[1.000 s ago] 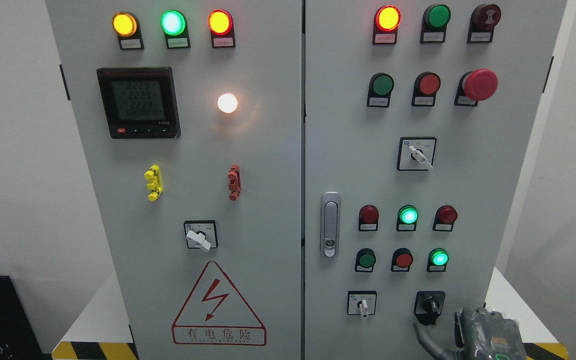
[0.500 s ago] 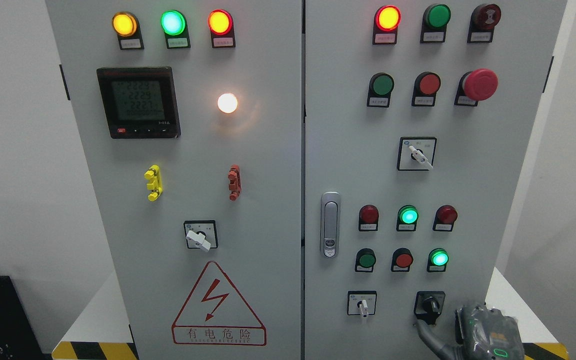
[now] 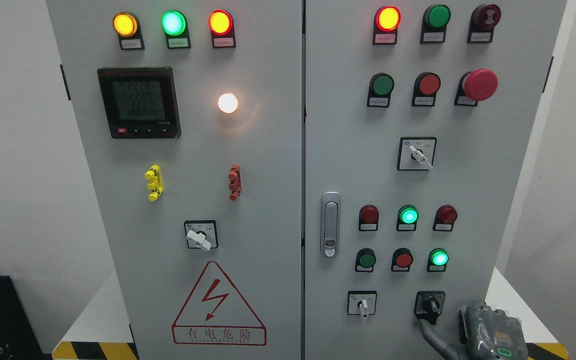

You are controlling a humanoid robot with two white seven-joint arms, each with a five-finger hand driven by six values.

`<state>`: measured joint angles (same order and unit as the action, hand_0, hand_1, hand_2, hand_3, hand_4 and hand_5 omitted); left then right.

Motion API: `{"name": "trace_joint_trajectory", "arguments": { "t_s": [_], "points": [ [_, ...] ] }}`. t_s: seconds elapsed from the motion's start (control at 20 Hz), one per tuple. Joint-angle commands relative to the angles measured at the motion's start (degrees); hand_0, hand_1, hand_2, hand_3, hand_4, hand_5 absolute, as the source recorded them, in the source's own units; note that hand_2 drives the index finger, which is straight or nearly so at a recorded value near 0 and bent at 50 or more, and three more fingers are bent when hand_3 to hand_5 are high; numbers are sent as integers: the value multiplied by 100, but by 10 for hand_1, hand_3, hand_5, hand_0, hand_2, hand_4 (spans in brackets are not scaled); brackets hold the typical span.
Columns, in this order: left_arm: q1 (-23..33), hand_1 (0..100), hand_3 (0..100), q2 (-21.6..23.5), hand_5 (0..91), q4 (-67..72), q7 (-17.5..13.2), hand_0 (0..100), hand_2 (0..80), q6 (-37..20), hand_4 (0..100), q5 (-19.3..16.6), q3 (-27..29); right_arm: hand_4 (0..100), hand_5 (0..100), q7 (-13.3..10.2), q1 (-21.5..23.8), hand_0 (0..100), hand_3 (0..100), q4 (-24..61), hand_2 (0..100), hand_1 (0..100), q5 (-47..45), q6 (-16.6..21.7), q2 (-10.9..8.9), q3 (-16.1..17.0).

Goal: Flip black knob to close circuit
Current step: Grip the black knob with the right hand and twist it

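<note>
Seen from the head camera, a grey control cabinet (image 3: pixel 268 200) with two doors fills the scene. The black knob (image 3: pixel 430 304) sits low on the right door, in a black square plate at the far right of the bottom row, with a white-handled switch (image 3: pixel 363 305) to its left.

The right hand (image 3: pixel 488 335) comes up from the lower right edge, wrapped in a dark, glossy cover. One grey finger (image 3: pixel 430 335) reaches up and left, its tip just below the knob's plate; whether it touches the plate I cannot tell. The rest of the fingers are hidden, so I cannot tell whether the hand is spread or curled, and it holds nothing that I can see.

Above the knob, a lit green lamp (image 3: pixel 438 258) glows at the right of a row with a dark green button and a red button. One row higher, another green lamp (image 3: pixel 408 215) glows between two dark red ones. A silver door latch (image 3: pixel 330 224) stands upright near the door's left edge. A big red mushroom button (image 3: pixel 480 84) sits high on the right.

On the left door a digital meter (image 3: pixel 139 102) shows figures, a white lamp (image 3: pixel 227 103) shines to its right, and a red lightning warning triangle (image 3: pixel 218 305) is pasted near the bottom.
</note>
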<state>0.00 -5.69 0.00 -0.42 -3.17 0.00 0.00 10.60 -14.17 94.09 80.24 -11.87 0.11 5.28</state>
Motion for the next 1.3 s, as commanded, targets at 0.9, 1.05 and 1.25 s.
{"name": "trace_joint_trajectory", "arguments": {
  "t_s": [0.9,1.05,1.25],
  "points": [
    [193,0,49,-2,0,-193,-2,0,0,1,27,44,62,779,836,-6,-42,0,1000,-5,874,0,-588,-53,-117,351],
    [193,0,49,-2,0,-193,-2,0,0,1,27,44,62,779,838,-84,-24,0,1000,22,874,0,-588,-79,-117,290],
    [193,0,49,-2,0,-193,-2,0,0,1,27,44,62,780,839,-295,107,0,1000,13,874,0,-571,-88,-47,62]
  ]
}}
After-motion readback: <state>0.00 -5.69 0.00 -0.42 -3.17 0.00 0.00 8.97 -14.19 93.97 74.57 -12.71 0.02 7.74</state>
